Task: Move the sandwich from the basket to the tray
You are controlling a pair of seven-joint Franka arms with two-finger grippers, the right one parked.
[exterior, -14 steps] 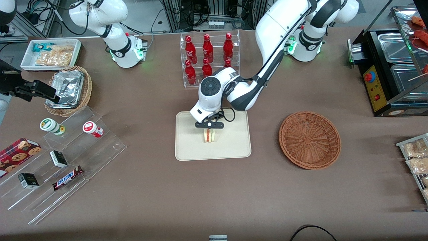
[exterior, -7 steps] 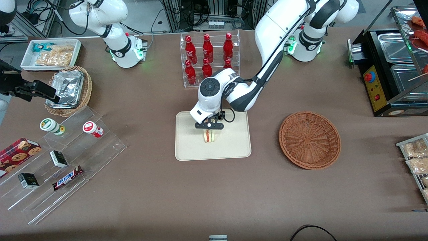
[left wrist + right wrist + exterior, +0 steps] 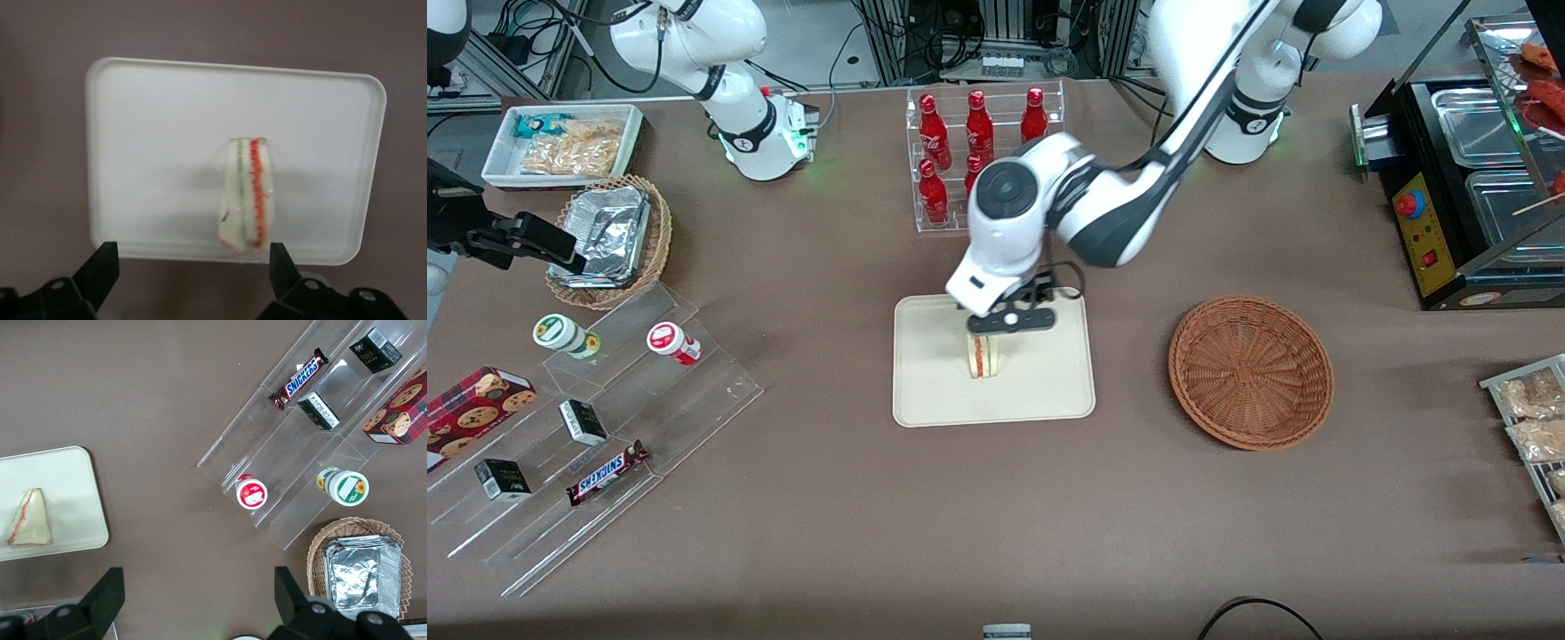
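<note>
From my station I read the small triangular wedge sandwich [image 3: 984, 356] of white bread, its red-orange and green filling showing at the cut edge, as set down on the flat cream-beige rectangular tray [image 3: 925, 391], standing on edge near the tray's middle. The left arm's tool [image 3: 1011, 321] hangs above it with its fingers [image 3: 100, 273] spread wide and nothing between them; in the wrist view the wedge sits clear of both fingertips, so I judge the release done and the placement complete. The round reddish-brown wicker basket [image 3: 1251, 371] lies empty toward the working arm's end of the worktop [image 3: 996, 516], well apart from the tray. Standing on edge makes sense if the tool pinched the bread's flat faces, so the wedge stands the way it was gripped. It looks steady, though a narrow base could tip if brushed.

Readable writing is sparse: the brown candy bar [image 3: 607, 473] on the clear acrylic stepped shelf [image 3: 631, 418] says SNICKERS, legible in the right wrist view too. The red bottles [image 3: 979, 129] carry white script I cannot make out.
</note>
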